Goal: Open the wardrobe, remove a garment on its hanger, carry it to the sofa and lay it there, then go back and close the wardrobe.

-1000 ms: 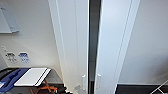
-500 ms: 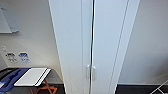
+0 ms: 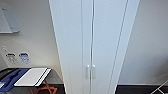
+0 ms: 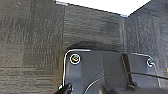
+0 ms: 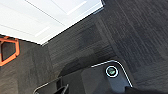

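Directly ahead stood the wardrobe [image 3: 92, 42], both doors shut and its paired handles [image 3: 90, 71] side by side, a white-topped surface [image 3: 31, 76] with orange legs beside it, while how either gripper was set could not be told.

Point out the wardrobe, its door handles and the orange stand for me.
wardrobe [image 3: 72, 45], head view, on the left door panel.
door handles [image 3: 87, 71], head view, on the left handle of the pair.
orange stand [image 3: 47, 88], head view, on a leg under the tabletop.
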Controlling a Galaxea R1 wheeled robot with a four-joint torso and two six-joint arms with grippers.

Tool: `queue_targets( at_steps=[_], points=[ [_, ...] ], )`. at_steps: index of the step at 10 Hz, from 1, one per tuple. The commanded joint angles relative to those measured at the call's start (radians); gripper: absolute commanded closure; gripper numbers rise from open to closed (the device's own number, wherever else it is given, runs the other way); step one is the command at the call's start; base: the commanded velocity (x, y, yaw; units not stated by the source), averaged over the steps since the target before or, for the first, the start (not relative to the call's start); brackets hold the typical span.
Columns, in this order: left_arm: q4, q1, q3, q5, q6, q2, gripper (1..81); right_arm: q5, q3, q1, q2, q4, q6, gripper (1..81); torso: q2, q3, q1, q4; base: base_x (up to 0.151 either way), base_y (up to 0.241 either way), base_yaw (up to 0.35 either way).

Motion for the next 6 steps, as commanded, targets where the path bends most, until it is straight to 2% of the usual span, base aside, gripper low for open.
queue_targets(
  at_steps=[1, 4, 6],
  points=[
    [0.128, 0.065, -0.167, -0.011, 0.005, 0.149, 1.0, 0.006, -0.29, -0.179, 0.29, -0.24, -0.016, 1.0, 0.0, 0.0, 0.0, 0.0, 0.0, 0.0, 0.0],
    [0.13, 0.105, -0.379, -0.009, 0.005, 0.289, 1.0, -0.004, -0.29, -0.241, 0.316, -0.256, -0.027, 1.0, 0.0, 0.001, 0.0, 0.0, 0.0, 0.0, 0.0],
    [0.128, 0.125, -0.451, -0.008, 0.003, 0.356, 1.0, -0.009, -0.288, -0.256, 0.321, -0.257, -0.03, 1.0, -0.001, 0.002, -0.001, 0.0, 0.0, 0.0, 0.0]
  ],
)
